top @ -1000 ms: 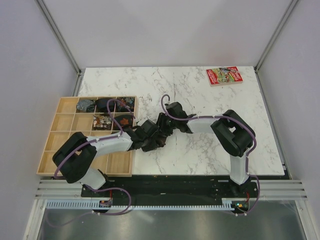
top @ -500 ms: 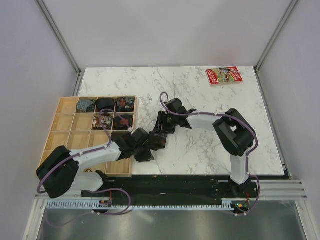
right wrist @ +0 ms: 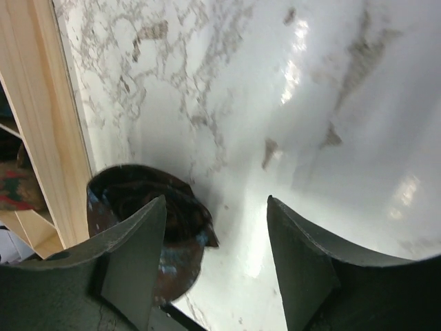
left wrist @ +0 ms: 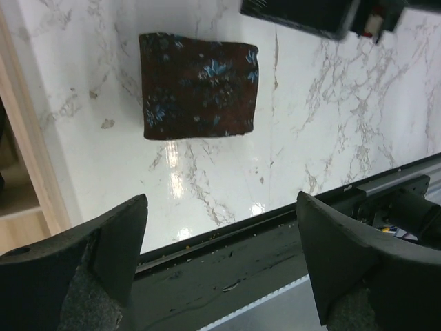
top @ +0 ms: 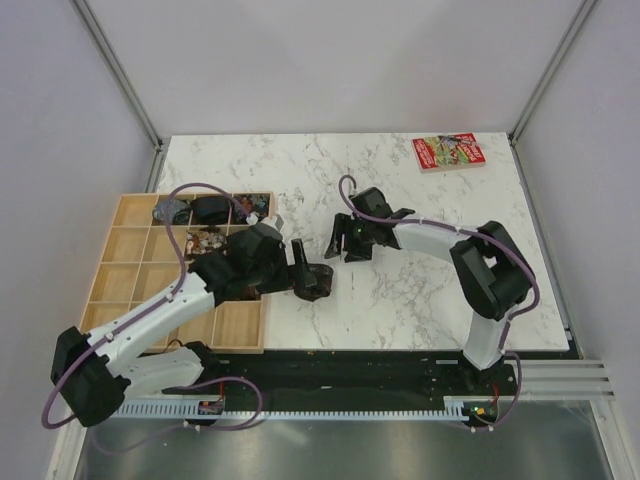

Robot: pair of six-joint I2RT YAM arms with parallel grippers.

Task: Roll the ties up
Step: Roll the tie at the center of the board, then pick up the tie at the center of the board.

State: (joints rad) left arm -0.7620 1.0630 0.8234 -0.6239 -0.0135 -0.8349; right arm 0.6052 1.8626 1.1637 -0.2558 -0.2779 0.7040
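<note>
**A:** What is hard to make out?

**B:** The tray [top: 240,325] at the left. The left arm [top: 150,320] and its purple cable [top: 182,225] cross it, so the bundles [top: 210,208] in its far row are partly covered. Their patterns are too small to read from above. In the right wrist view the rolled tie [right wrist: 182,224] sits half behind a finger.

**A:** And how does it look?

**B:** It is dark brown with small pale blue flowers. It is a squat block from the left wrist, and a spiral end-on from the right. It lies on the marble table [top: 400,300], near the tray's right edge.

**A:** The claws?

**B:** The left gripper [left wrist: 219,227] is spread wide and holds nothing — the rolled tie lies clear beyond its fingertips. The right gripper [right wrist: 215,207] is released too, close to the roll. I cannot tell whether it touches.

**A:** Anything else?

**B:** A red booklet [top: 448,152] lies at the far right corner.
</note>
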